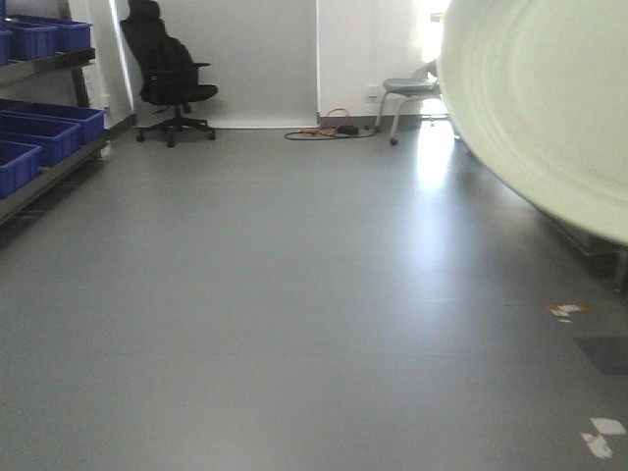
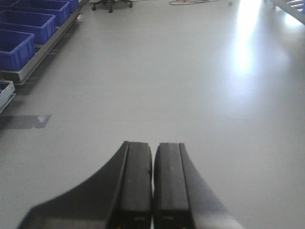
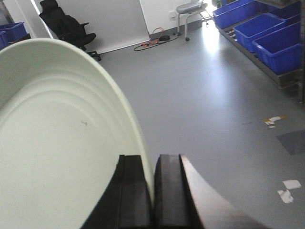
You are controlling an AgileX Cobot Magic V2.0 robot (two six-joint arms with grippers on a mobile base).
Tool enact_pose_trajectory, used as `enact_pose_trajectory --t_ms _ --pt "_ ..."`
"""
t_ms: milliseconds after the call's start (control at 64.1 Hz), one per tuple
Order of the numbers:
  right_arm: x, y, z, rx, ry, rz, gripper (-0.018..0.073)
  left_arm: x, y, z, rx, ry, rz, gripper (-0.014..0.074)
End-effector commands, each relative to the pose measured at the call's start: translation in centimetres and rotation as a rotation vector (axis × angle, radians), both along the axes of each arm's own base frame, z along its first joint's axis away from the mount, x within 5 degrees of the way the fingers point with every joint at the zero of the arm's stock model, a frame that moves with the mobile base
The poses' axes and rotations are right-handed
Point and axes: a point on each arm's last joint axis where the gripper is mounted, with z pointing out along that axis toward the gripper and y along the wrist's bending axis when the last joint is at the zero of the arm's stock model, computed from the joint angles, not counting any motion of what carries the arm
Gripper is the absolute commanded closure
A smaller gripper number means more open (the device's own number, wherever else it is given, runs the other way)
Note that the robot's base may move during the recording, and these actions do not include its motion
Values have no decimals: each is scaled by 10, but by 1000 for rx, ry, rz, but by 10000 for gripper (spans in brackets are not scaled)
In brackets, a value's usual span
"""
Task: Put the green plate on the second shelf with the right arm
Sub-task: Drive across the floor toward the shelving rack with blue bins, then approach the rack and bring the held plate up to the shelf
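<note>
- Several blue bins (image 1: 44, 132) sit left, a black chair (image 1: 167, 64) stands by the far wall, and the green plate (image 1: 549, 108) looms upper right.
- Left end effector (image 2: 152, 152) is closed and empty over the floor (image 2: 190, 86).
- Right end effector (image 3: 153, 164) pinches the tilted green plate's rim.

One round, matte, pale mint-green plate (image 3: 57, 143). One black high-backed office chair (image 1: 162, 59). One grey stool with metal legs (image 1: 407, 86). Several blue plastic bins (image 3: 257, 31) along the right-hand rack. Two black grippers: left gripper (image 2: 152, 147) and right gripper (image 3: 153, 160).
</note>
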Motion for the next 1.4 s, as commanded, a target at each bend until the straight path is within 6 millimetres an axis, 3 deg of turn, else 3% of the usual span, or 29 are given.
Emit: enact_pose_trajectory --t_ms 0,1389 --pt "0 0 21 5 -142 -4 504 1 -2 -8 -5 -39 -19 472" --pt "0 0 21 5 -142 -4 504 1 -2 -8 -5 -39 -19 472"
